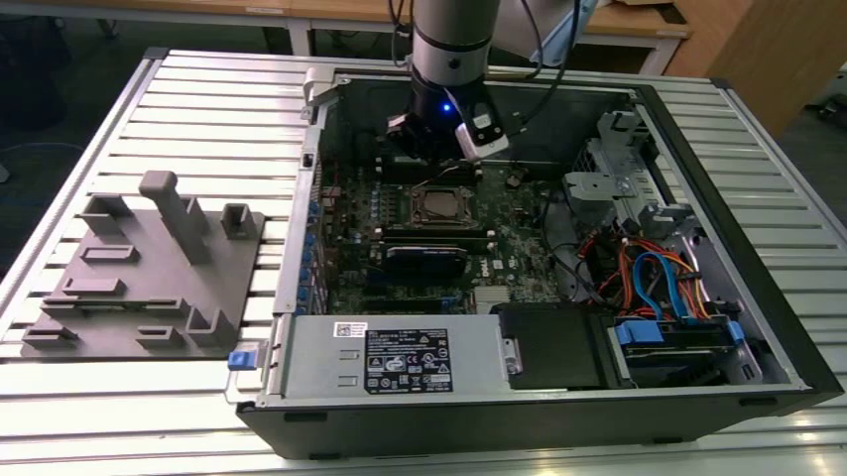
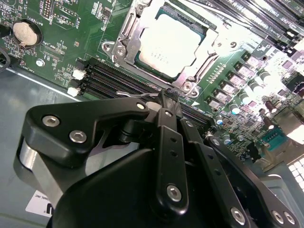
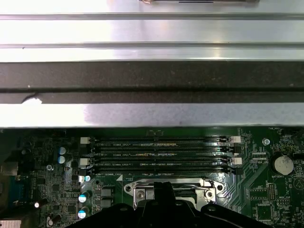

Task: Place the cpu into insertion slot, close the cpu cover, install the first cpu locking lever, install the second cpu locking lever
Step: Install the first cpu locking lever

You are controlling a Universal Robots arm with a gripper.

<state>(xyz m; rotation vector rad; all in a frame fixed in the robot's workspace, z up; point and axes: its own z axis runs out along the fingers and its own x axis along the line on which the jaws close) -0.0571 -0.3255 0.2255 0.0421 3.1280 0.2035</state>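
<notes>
Cpu (image 2: 171, 40) lies under the closed cpu cover (image 2: 125, 34); the clenched gripper (image 2: 167, 96) meets a locking lever (image 2: 135, 94) at the cover's edge, likely needing latching.

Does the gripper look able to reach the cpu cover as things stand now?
Probably yes. The gripper hangs just beside the closed cpu cover, over the memory slots, and nothing stands between them in the second wrist view.

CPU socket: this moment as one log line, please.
cpu: in insertion slot | cpu cover: closed | gripper: shut on locking lever
</notes>
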